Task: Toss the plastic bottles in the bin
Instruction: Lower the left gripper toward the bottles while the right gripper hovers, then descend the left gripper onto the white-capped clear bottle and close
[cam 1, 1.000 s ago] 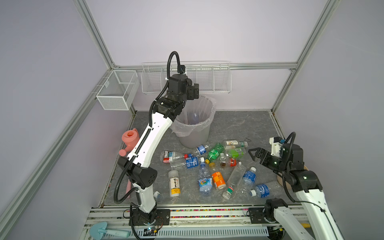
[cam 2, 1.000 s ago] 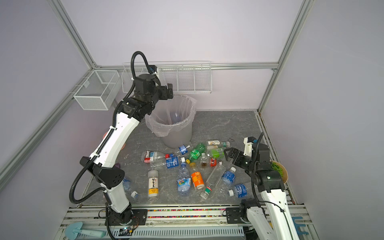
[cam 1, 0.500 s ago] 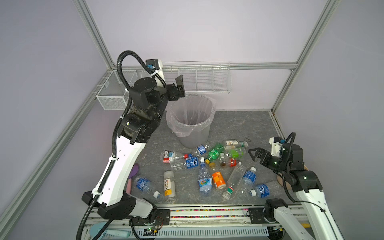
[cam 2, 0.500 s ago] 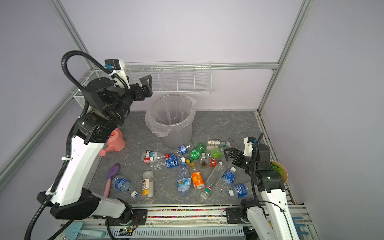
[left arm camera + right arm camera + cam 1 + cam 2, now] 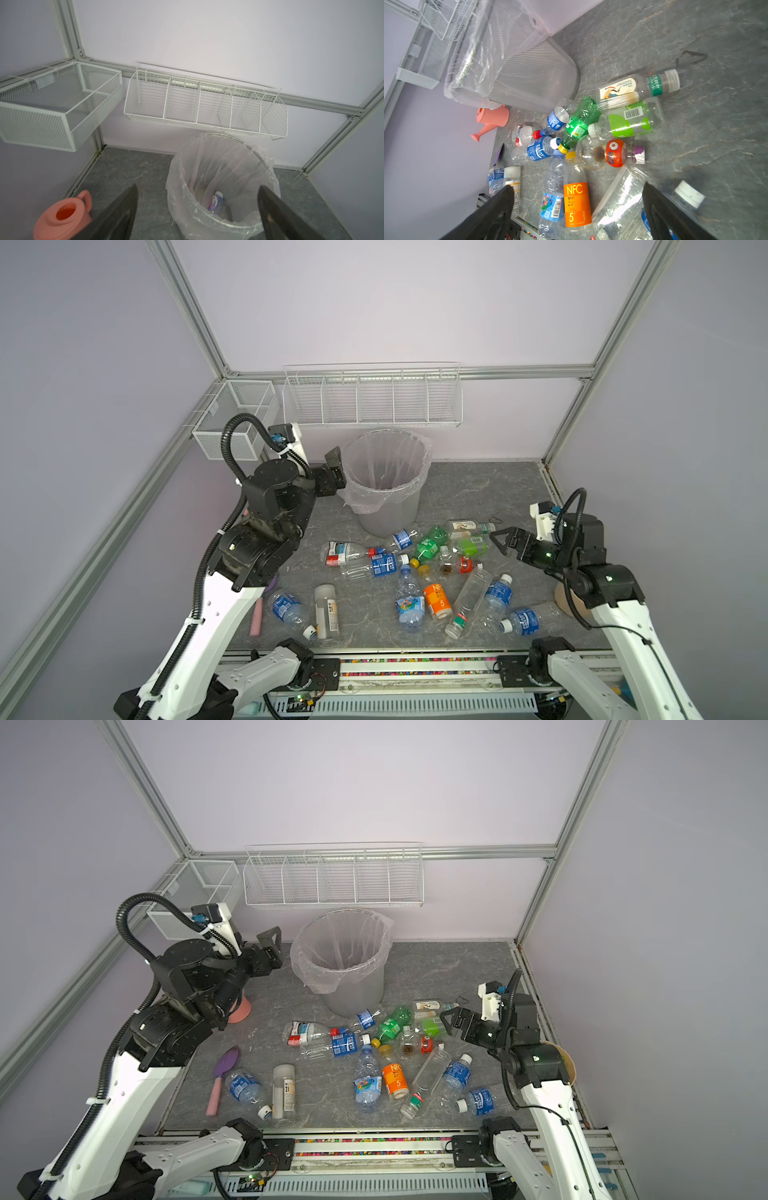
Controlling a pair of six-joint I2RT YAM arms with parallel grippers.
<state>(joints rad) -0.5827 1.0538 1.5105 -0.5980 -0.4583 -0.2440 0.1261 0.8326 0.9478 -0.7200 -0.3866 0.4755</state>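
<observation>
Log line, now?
left gripper open beside round grey bag-lined bin | right gripper open near plastic bottles | one clear blue-labelled bottle binned

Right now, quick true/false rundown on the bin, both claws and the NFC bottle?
1. A bottle lies in the bin. True.
2. The left claw grips a bottle. False: it is open and empty, beside the bin.
3. The right claw is open. True.
4. The bin is tipped over. False: it stands upright.
5. The NFC bottle is in the bin. False: it lies on the table.
</observation>
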